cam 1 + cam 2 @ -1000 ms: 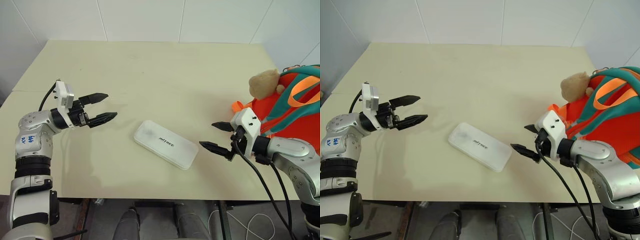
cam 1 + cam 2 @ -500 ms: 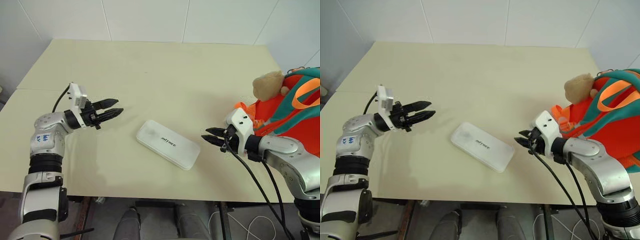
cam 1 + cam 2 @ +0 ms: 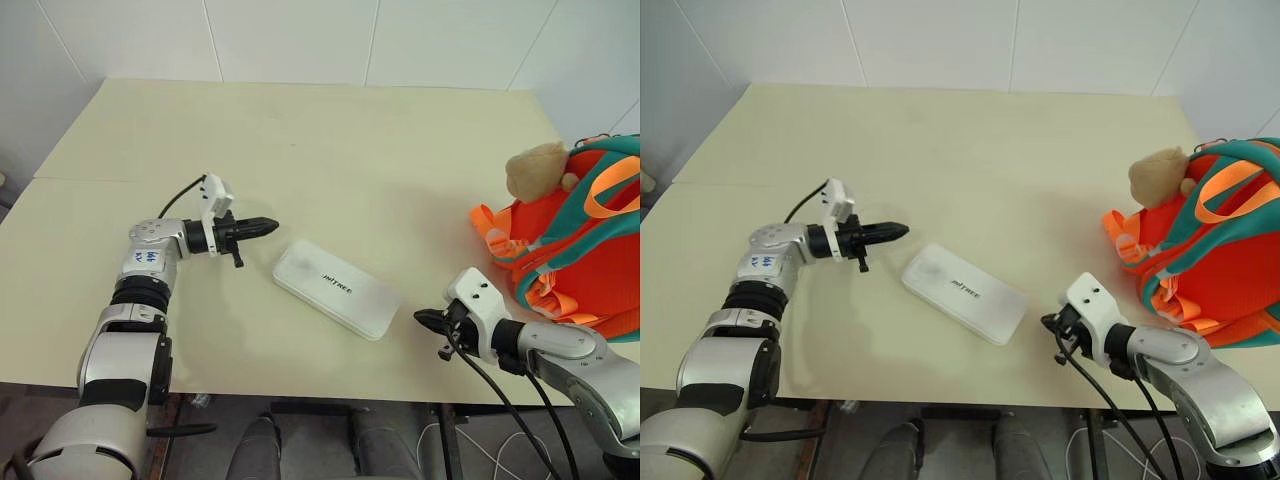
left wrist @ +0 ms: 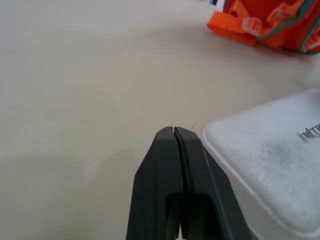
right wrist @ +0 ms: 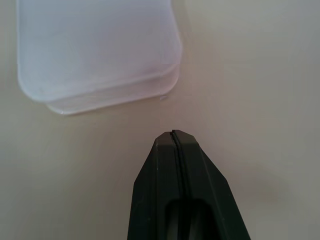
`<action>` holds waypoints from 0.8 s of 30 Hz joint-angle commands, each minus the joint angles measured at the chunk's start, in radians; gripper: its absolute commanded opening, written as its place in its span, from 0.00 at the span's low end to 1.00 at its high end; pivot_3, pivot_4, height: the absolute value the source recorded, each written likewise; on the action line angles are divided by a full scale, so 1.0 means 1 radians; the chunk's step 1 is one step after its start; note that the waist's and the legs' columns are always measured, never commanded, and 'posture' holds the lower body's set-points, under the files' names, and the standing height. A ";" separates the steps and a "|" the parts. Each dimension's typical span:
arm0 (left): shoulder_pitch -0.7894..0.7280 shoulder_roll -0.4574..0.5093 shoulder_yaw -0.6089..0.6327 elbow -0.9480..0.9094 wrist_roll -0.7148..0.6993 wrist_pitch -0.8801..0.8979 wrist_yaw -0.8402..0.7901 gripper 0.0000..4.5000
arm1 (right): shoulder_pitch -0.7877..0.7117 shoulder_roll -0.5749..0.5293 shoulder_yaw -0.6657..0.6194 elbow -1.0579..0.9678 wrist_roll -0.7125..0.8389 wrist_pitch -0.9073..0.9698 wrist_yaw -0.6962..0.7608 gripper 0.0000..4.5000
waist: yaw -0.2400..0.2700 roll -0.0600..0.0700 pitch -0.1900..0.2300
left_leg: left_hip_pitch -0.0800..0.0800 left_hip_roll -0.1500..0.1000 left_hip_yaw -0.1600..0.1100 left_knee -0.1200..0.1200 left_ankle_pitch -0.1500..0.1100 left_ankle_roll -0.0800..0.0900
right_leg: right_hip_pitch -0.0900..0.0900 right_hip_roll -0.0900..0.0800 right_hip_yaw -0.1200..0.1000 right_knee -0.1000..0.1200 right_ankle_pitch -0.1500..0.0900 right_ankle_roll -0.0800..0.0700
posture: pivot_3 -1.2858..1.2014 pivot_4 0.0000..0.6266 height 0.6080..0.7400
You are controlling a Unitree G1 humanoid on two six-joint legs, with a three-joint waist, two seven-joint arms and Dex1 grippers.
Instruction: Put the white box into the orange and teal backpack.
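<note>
The white box [image 3: 336, 289] lies flat and slanted on the table's middle, dark lettering on its lid. My left gripper [image 3: 272, 226] is shut and empty, its tip just off the box's far left corner [image 4: 260, 150]. My right gripper [image 3: 420, 318] is also shut on nothing, low over the table a short way right of the box's near right end [image 5: 100, 50]. The orange and teal backpack [image 3: 580, 240] lies at the table's right edge, with a tan plush toy [image 3: 536, 168] on its upper left side and orange straps [image 3: 497, 228] spread toward the box.
The cream table [image 3: 330, 140] stretches open behind the box. Its front edge runs just below my right gripper. A black cable [image 3: 500, 400] hangs from my right wrist over that edge. White walls close the back.
Both grippers have closed from wide open. My left gripper has moved right toward the box's left corner. My right gripper has dropped lower toward the table's front edge.
</note>
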 commanded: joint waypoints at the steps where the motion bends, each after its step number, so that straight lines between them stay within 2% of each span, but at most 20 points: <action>1: -0.024 0.001 -0.044 0.012 0.052 0.023 -0.051 0.01 | 0.004 0.001 0.005 -0.059 0.013 0.029 -0.021 0.00 | 0.000 0.000 0.000 | 0.000 0.000 0.000 0.000 0.000 0.000 | 0.000 0.000 0.000 0.000 0.000 0.000 | 0.52 0.24 1.00; 9: -0.027 -0.008 -0.100 -0.025 0.096 0.105 -0.132 0.01 | -0.039 0.020 0.072 -0.056 0.002 0.046 -0.036 0.00 | 0.002 0.000 0.000 | 0.000 0.000 0.000 0.000 0.000 0.000 | 0.000 0.000 0.000 0.000 0.000 0.000 | 0.52 0.24 1.00; 16: -0.001 0.011 -0.098 -0.134 0.084 0.155 -0.161 0.01 | -0.098 0.036 0.118 -0.032 -0.022 0.017 -0.036 0.00 | 0.000 0.000 0.000 | 0.000 0.000 -0.001 0.000 0.000 0.000 | 0.000 0.000 0.000 0.000 0.000 0.000 | 0.52 0.24 1.00; 24: 0.110 0.080 -0.139 -0.436 0.069 0.304 -0.201 0.01 | -0.169 0.031 0.159 0.026 -0.055 -0.028 0.009 0.00 | 0.000 0.000 0.000 | 0.000 0.000 -0.001 -0.001 0.000 0.000 | 0.000 0.000 0.000 0.000 0.000 0.000 | 0.52 0.24 1.00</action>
